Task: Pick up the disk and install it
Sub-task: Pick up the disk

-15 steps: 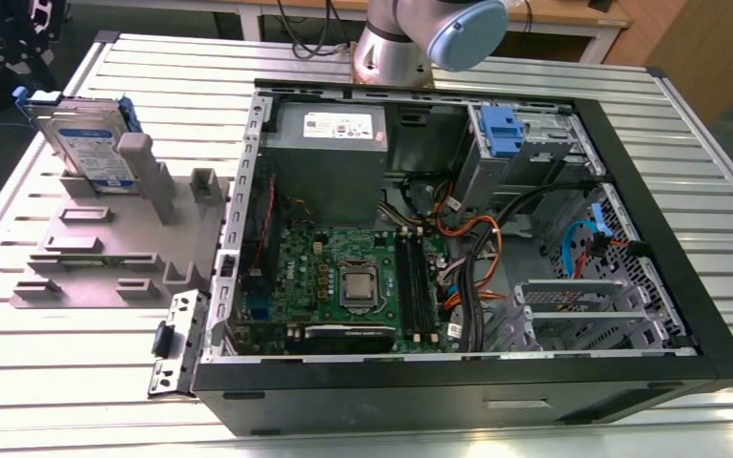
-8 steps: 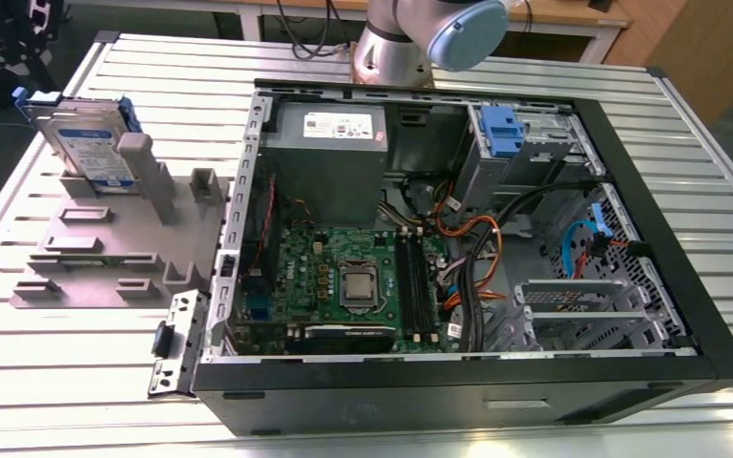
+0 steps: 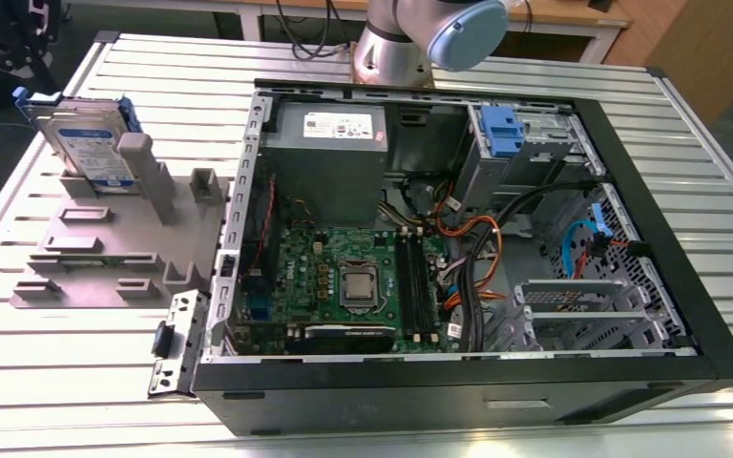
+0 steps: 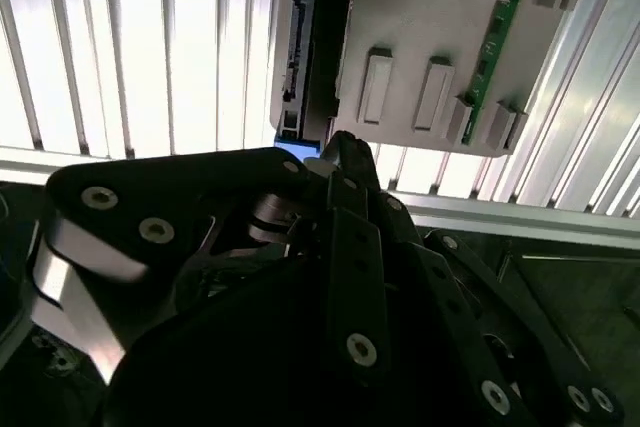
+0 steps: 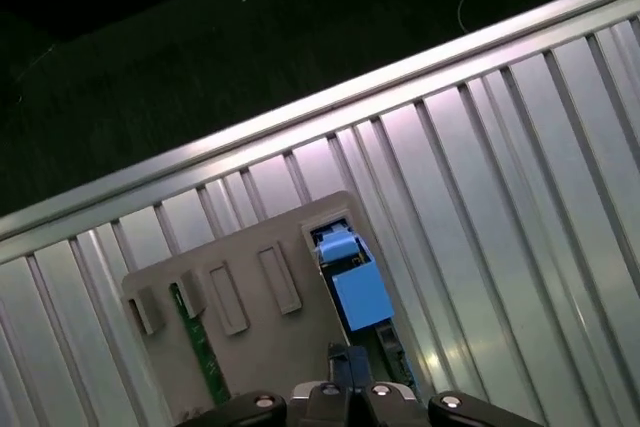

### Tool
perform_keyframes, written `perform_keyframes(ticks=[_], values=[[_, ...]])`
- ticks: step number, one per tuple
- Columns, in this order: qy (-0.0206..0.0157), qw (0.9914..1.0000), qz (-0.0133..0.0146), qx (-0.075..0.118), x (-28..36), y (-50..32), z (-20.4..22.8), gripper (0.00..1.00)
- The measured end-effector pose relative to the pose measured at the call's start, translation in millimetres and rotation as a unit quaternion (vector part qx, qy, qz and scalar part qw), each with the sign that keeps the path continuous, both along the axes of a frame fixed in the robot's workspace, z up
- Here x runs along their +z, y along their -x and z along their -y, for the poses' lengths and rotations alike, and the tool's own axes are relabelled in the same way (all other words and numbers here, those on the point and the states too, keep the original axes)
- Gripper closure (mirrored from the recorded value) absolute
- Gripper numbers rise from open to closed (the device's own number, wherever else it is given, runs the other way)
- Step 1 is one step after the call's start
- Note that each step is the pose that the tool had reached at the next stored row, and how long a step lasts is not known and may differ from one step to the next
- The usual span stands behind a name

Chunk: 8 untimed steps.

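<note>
The disk (image 3: 87, 143) stands on edge in a grey holder (image 3: 112, 248) on the slatted table, at the exterior view's left of the open computer case (image 3: 672, 286). It is a silver drive with a white-and-blue label in a blue carrier. Both wrist views look down on it from well above: the disk (image 4: 315, 47) is seen edge-on, and its blue carrier (image 5: 355, 287) sticks out of the holder (image 5: 250, 297). My gripper (image 4: 340, 147) hangs over the holder's far left end, apart from the disk, fingers together and holding nothing. Its tips (image 5: 345, 362) point toward the carrier.
The case lies open with a motherboard (image 3: 341, 277), a grey power-supply box (image 3: 328, 143), loose cables and a blue bracket (image 3: 500, 129) at the drive bay. A green circuit board (image 4: 500, 27) stands in another holder slot. The arm (image 3: 430, 29) rises behind the case.
</note>
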<state>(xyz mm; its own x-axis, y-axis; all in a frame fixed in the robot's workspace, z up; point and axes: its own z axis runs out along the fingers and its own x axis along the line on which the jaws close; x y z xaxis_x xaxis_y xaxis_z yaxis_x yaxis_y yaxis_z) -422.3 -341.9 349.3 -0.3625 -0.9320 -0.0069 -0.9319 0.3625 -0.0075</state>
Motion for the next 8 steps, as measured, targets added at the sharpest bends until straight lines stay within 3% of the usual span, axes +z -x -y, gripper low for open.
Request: perform_keyframes(ticks=[3,8], values=[[0.0,0.99976,0.0,0.022,-1.4,0.2,0.0,0.89],[0.0,0.99939,0.0001,0.035,-4.0,4.0,-1.5,0.89]])
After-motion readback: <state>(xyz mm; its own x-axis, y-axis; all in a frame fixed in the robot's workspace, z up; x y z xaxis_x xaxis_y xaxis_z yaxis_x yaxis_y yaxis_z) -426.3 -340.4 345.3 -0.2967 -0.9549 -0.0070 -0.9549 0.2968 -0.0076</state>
